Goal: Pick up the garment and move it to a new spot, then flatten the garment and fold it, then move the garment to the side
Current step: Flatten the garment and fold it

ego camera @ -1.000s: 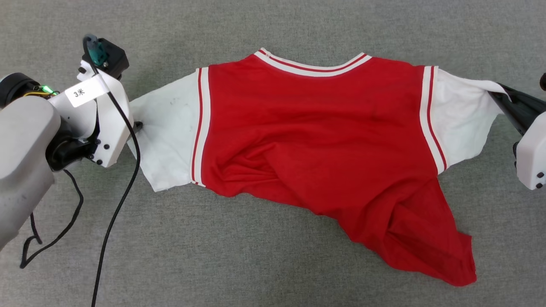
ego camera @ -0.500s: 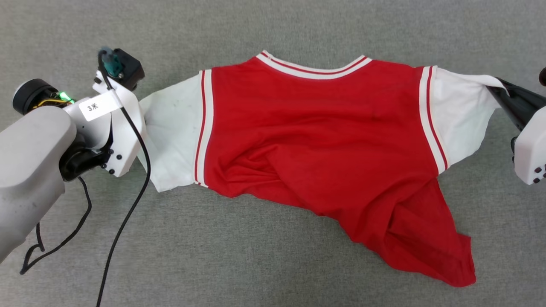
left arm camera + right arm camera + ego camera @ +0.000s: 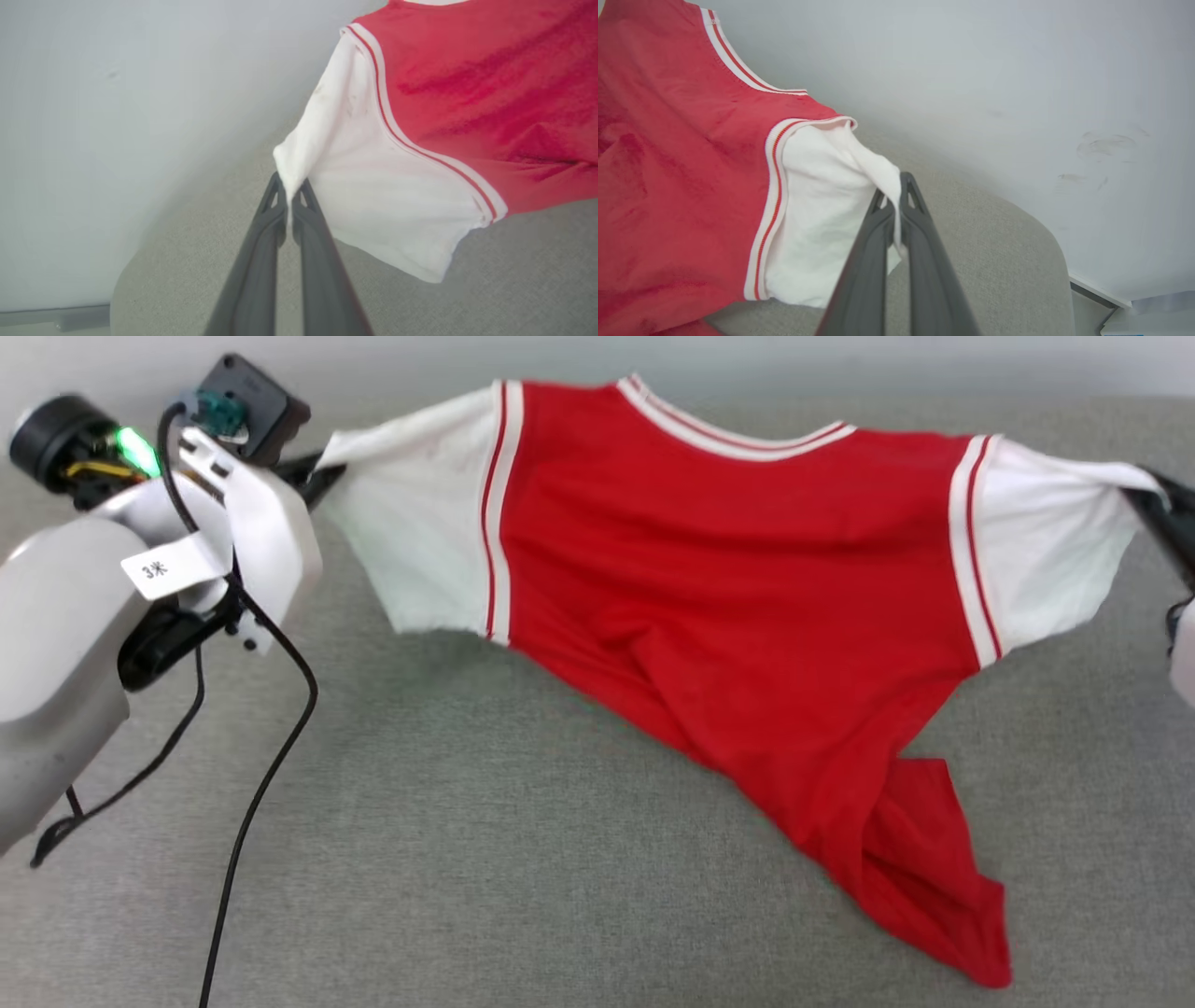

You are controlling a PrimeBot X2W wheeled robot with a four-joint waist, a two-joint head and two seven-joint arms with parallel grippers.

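The garment (image 3: 747, 616) is a red jersey T-shirt with white short sleeves and red-and-white trim, stretched between both arms and lifted at the shoulders. Its red hem trails down to the grey surface at lower right. My left gripper (image 3: 322, 476) is shut on the tip of the left white sleeve (image 3: 373, 186), seen pinched between its dark fingers (image 3: 292, 196). At the right edge, my right gripper (image 3: 1162, 509) is shut on the other white sleeve (image 3: 822, 210), whose edge is clamped between the fingers (image 3: 896, 196). No print shows on the side facing me.
A grey fabric-covered surface (image 3: 523, 859) lies under the garment, with a pale wall (image 3: 117, 116) behind it. A black cable (image 3: 271, 765) hangs from my left wrist across the surface. The surface's rounded corners show in both wrist views.
My left gripper closed on the left sleeve. Both arms then raised the garment's shoulders off the surface, pulling it taut. The head view has shifted too.
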